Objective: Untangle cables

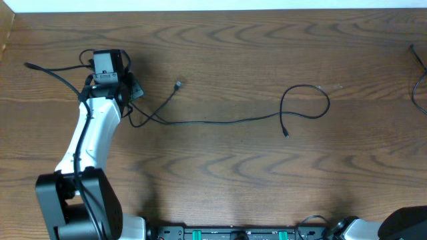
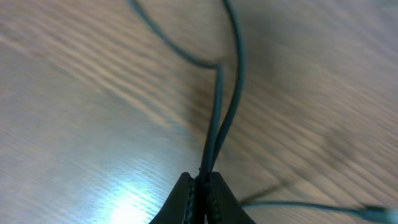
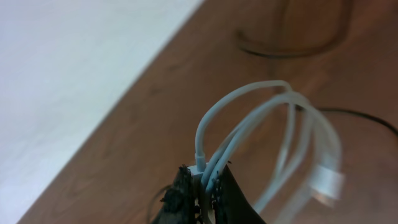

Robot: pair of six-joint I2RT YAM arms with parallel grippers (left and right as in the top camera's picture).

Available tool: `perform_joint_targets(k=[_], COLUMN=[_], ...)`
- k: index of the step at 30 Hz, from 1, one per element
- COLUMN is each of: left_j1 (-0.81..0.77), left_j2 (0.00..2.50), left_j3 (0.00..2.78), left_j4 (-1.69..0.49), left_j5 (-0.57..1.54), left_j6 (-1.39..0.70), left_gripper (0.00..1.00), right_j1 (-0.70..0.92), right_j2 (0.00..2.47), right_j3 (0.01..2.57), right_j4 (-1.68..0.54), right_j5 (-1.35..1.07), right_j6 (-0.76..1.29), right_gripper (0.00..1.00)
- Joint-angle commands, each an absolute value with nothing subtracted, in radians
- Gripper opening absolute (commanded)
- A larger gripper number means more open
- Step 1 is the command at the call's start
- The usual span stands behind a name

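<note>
Separation seems the aim: left fingers (image 2: 181,200) pinch the black cable (image 2: 211,155), right fingers (image 3: 178,198) clamp the white cable (image 3: 233,142) loops.

The left end effector (image 2: 200,182) is cut off by the near edge of its blurred wrist view. From overhead it is hidden under the wrist housing (image 1: 108,67), so its contact with the black cable (image 1: 220,122) is unseen there. The right arm (image 1: 404,227) is cropped at the near right corner. A dark cord (image 1: 419,83) runs off the right edge. The white cable (image 3: 249,124) ends in a smeared shape, possibly a plug (image 3: 328,183).
</note>
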State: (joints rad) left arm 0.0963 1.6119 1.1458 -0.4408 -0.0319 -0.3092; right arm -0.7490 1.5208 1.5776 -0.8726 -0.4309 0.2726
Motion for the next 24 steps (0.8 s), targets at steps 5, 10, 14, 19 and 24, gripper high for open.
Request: perform_joint_targets(k=[5, 10, 14, 19, 24], left_j1=[0.047, -0.010, -0.049, -0.074, -0.076], left_j2=[1.461, 1.415, 1.412, 1.412, 1.412], left_j3=[1.162, 1.162, 1.162, 1.162, 1.162], left_j4=[-0.438, -0.440, -0.451, -0.455, -0.466], left_j5=[0.124, 0.124, 0.123, 0.120, 0.120], left_j6=[-0.262, -0.262, -0.261, -0.229, -0.229], left_gripper=[0.08, 0.08, 0.08, 0.08, 0.08], right_j1=[-0.739, -0.743, -0.776, -0.823, -0.883], right_j2=[1.546, 1.599, 1.665, 1.752, 1.822], right_j3=[1.589, 1.588, 1.588, 1.588, 1.588], right_j4=[-0.968, -1.003, -0.959, -0.937, -0.933], right_j5=[0.078, 0.282, 0.278, 0.206, 0.209], right_j6=[0.461, 0.539, 0.538, 0.535, 0.554], right_gripper=[0.01, 0.01, 0.01, 0.01, 0.06])
